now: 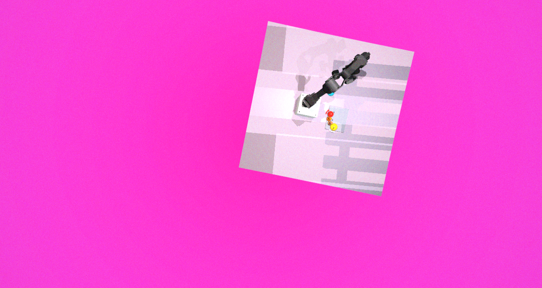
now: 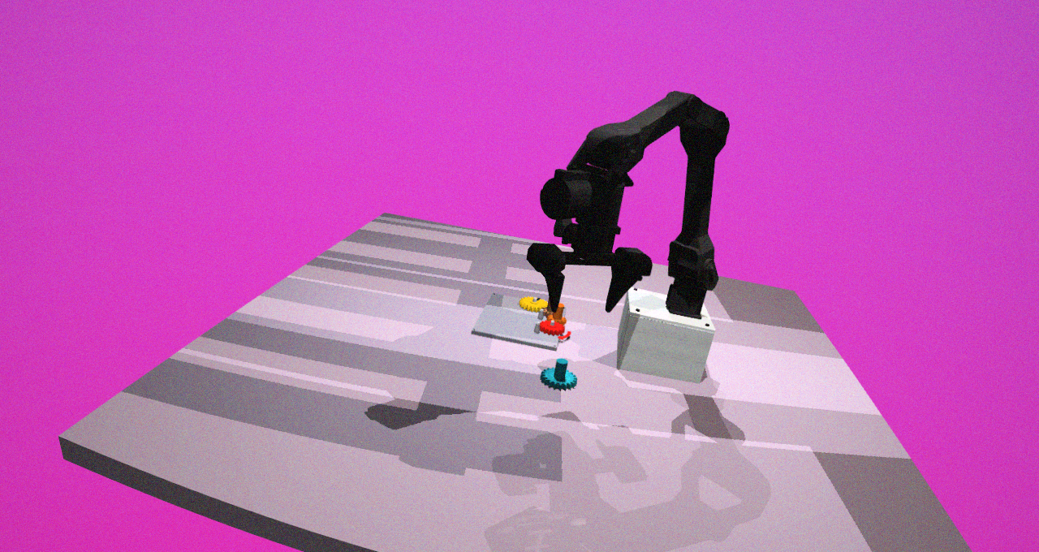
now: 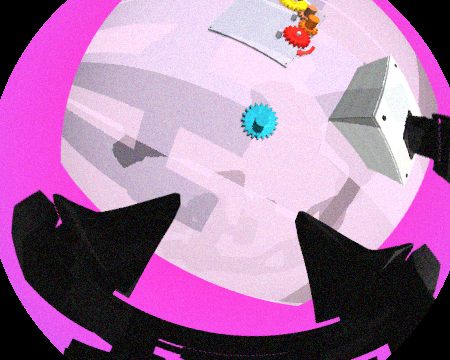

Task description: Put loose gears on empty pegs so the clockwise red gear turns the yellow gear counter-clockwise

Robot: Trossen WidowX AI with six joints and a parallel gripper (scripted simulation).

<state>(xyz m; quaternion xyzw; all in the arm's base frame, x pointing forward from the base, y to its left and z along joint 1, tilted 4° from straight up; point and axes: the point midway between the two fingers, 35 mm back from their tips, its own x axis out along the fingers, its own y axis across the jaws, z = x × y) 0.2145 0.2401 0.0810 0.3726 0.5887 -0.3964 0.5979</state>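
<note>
My gripper (image 2: 581,309) (image 3: 239,208) is open and empty above the table; the teal gear lies beyond its fingertips in the wrist view. The teal gear (image 1: 331,94) (image 2: 559,378) (image 3: 265,115) stands loose on the table, handle up. On the grey board (image 1: 341,119) (image 2: 508,325) (image 3: 250,30) are the red gear (image 1: 331,114) (image 2: 552,328) (image 3: 294,37) and yellow gear (image 1: 333,126) (image 2: 532,304) (image 3: 294,4). An orange gear (image 1: 329,118) (image 3: 312,21) and a brown gear (image 1: 330,123) (image 3: 306,12) sit between them in a line. Exact meshing and seating are too small to tell. Two empty pegs show beside them.
The white base box (image 1: 308,113) (image 2: 664,345) (image 3: 362,142) stands close to the board. A red arrow (image 2: 565,336) (image 3: 307,51) lies beside the red gear. In the top view the arm (image 1: 332,84) passes over part of the teal gear. Shadows cross the table.
</note>
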